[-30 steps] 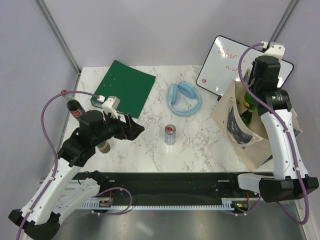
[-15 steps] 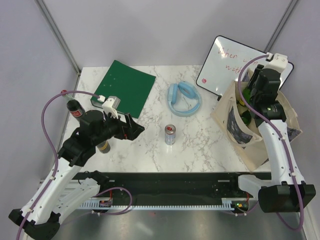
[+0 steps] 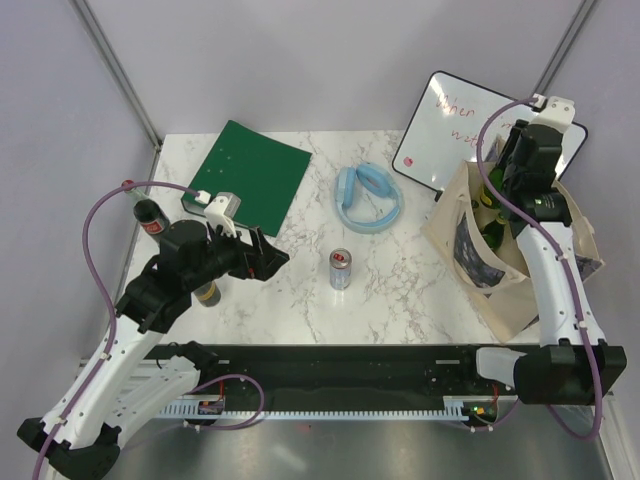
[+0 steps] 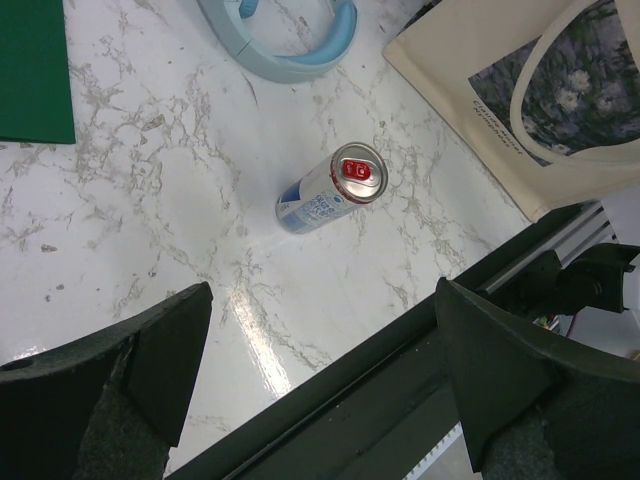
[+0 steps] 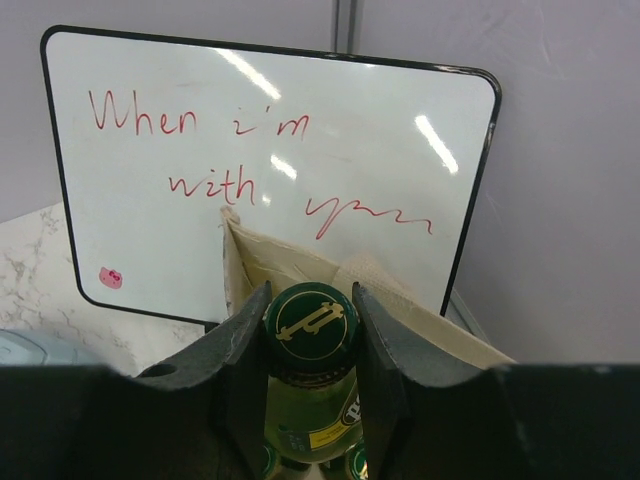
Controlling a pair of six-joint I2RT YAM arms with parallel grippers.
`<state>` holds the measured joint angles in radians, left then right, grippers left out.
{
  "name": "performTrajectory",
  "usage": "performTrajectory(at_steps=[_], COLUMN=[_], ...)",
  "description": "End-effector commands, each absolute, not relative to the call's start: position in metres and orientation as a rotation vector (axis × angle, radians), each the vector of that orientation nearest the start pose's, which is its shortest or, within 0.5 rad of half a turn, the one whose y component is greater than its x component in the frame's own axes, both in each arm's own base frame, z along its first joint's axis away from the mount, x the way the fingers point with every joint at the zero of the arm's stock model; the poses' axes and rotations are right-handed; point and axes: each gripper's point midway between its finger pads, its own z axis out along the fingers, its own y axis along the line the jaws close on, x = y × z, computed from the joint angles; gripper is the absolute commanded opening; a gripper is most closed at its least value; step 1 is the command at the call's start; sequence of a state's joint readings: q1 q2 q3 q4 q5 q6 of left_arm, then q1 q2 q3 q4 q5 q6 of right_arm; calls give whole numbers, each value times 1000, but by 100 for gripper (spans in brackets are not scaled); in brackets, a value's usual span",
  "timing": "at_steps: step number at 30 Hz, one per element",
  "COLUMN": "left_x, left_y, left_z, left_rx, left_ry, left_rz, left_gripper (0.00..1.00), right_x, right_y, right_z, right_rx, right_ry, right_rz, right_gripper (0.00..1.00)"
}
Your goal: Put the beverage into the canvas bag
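Tan canvas bag (image 3: 503, 285) with stiff creased sides stands under my right claw (image 5: 311, 312), which pinches the neck of a green glass bottle (image 5: 311, 420) with a round dark cap, in the bag's open mouth. A second green bottle (image 3: 491, 236) sits deeper. My left claw (image 4: 320, 300) is spread wide; ahead of it a slim shiny can (image 4: 330, 188) stands on the marble desk (image 4: 150, 200).

2 white arms (image 3: 560, 290), black joints (purple cables (image 3: 86, 235)), black fingers (image 4: 150, 345)
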<state>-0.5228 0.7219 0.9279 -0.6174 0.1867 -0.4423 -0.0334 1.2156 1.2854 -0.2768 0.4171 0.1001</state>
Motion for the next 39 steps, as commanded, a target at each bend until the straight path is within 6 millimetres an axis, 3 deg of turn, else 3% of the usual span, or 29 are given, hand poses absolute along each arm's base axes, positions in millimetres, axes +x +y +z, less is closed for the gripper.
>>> performTrajectory(at_steps=[1, 11, 12, 14, 15, 17, 18, 19, 25, 32, 39], left_x=[200, 201, 202, 202, 202, 202, 202, 202, 201, 202, 201], left_y=[-174, -174, -174, -174, -173, -173, -173, -173, -173, -174, -174], left_z=[283, 285, 285, 283, 282, 280, 280, 280, 280, 274, 283], left_rx=[249, 251, 249, 245, 242, 238, 239, 239, 238, 225, 232], left_ry=[1990, 1990, 1988, 1995, 1997, 2003, 2004, 2003, 2002, 2024, 1999], left_rz=[-808, -802, -799, -798, -797, -796, -797, -798, -794, -802, -808], left_gripper=[100, 100, 100, 100, 100, 100, 100, 100, 100, 100, 100], right_x=[401, 413, 414, 412, 414, 411, 412, 410, 416, 419, 424], right_y=[-70, -60, -60, -57, -56, -53, -53, -54, -54, -49, -48], right_z=[445, 447, 435, 433, 413, 411, 393, 397, 369, 314, 278], right_rx=[393, 306, 303, 286, 278, 257, 254, 250, 241, 260, 292], right_ry=[1438, 1323, 1338, 1313, 1340, 1302, 1325, 1294, 1328, 1419, 1476], right_rz=[-198, -161, -158, -145, -147, -135, -138, -139, -111, -70, -36], right_gripper=[0, 0, 0, 0, 0, 0, 0, 0, 0, 0, 3])
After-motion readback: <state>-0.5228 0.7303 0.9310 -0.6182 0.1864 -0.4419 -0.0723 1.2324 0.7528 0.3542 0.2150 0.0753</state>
